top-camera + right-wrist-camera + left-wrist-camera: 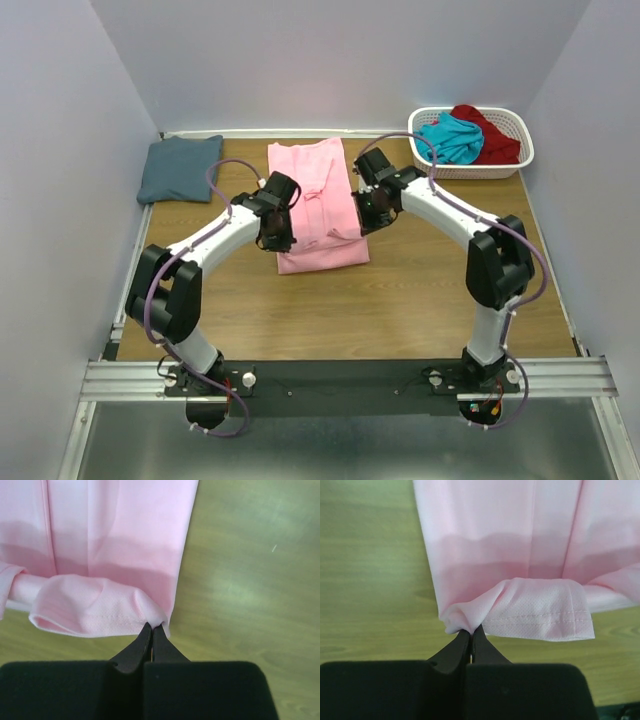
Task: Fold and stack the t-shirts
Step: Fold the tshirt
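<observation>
The brown wood-grain table [400, 300] carries a light pink cloth t-shirt [315, 200] at its middle, a folded slate blue-grey cloth t-shirt [180, 168] at the far left corner, and a white slotted plastic basket [480, 170] at the far right.

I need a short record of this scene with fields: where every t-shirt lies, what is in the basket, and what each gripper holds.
pink t-shirt: middle of the table, partly folded
left gripper: shut on the hem at the shirt's left edge
right gripper: shut on the hem at the shirt's right edge
blue-grey t-shirt: folded, far left corner
basket: far right corner
teal t-shirt: in the basket, unfolded
dark red t-shirt: in the basket, beside the teal one
</observation>
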